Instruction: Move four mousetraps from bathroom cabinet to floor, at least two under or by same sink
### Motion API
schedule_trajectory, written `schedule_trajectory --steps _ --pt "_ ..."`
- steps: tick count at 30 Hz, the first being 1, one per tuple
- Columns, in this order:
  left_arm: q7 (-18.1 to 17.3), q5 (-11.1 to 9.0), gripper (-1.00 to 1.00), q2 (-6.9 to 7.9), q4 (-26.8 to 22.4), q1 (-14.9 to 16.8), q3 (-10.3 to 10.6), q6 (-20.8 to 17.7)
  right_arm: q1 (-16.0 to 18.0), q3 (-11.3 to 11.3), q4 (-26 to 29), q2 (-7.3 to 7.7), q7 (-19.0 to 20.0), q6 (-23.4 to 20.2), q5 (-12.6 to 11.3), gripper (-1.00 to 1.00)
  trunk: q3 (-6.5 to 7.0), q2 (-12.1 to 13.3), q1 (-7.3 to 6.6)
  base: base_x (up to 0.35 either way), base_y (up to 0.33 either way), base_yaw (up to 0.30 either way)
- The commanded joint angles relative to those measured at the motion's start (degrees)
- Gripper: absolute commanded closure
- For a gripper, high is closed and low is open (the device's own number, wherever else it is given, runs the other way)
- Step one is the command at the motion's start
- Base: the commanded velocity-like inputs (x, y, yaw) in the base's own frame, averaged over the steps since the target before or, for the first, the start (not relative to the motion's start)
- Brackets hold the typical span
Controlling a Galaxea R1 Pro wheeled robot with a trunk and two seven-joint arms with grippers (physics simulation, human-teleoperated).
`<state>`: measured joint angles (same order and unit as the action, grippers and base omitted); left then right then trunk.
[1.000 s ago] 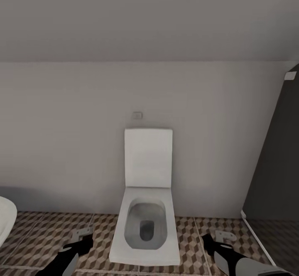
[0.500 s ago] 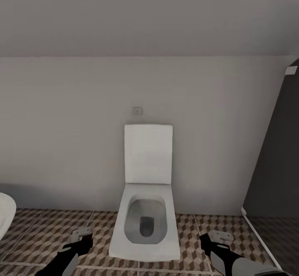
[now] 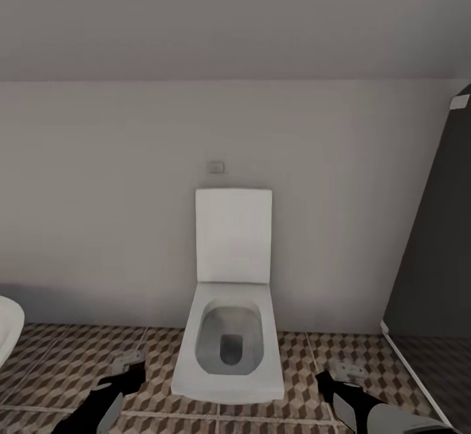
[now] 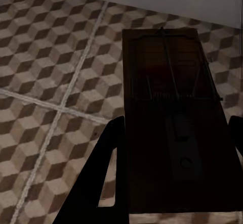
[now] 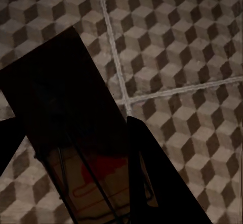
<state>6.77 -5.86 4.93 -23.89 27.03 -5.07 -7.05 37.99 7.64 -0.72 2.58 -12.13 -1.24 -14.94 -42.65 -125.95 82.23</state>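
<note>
"What's it carrying?"

"A mousetrap (image 4: 172,118) clamped in the left gripper (image 4: 172,148), another mousetrap (image 5: 76,148) pinched in the right gripper (image 5: 76,158), both held above the bathroom floor (image 3: 72,355)."

"Set them down here?"

"I'd say no. That's the toilet (image 3: 230,349) ahead against the grey wall (image 3: 98,212). Better to turn toward the sink first, then lower each flat onto the cube-patterned tiles before letting go."
</note>
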Motion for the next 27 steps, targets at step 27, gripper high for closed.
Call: schedule_trajectory --steps 27 --pt "0.2 -0.3 1.00 -0.23 -13.7 0.0 0.6 -14.2 0.1 0.4 16.3 0.47 -0.3 -17.6 -0.4 1.00 -4.91 -10.9 5.93 0.000 0.000 0.000"
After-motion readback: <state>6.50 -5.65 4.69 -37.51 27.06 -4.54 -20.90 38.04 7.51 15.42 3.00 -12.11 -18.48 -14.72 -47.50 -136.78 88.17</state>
